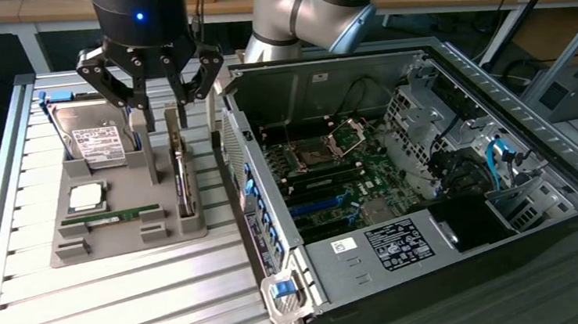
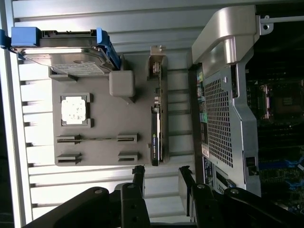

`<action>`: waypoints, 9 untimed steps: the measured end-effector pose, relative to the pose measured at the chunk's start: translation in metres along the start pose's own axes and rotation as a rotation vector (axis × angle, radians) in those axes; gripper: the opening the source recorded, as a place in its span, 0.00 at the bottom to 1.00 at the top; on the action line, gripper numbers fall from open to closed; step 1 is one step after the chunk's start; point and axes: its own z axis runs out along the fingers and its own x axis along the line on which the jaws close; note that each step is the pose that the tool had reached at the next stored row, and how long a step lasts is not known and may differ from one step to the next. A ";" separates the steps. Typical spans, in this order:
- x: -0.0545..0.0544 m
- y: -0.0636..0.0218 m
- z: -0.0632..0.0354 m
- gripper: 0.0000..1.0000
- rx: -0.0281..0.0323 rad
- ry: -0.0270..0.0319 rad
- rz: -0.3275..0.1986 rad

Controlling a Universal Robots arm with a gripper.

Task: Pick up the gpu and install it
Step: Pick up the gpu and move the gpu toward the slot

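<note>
Flanking gpu [image 1: 177, 168]: hard drive [image 1: 93, 136], computer case [image 1: 323, 66]; gripper [image 1: 159, 103] above.

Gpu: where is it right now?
Exterior view: the gpu stands on edge on the grey holder, beside the computer case, under the open hand.

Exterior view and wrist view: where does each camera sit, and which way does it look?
Exterior view: off the arm, up high, looking down on the grey parts tray and the open computer case; the arm and the open pincer show.
Wrist view: on the wrist, looking down past the pincer's fingertips at the tray.
Shared: pincer, gpu, hard drive, tray, case.
</note>
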 end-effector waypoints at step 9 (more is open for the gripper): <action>0.000 -0.0003 0.0064 0.42 0.0000 0.0000 0.000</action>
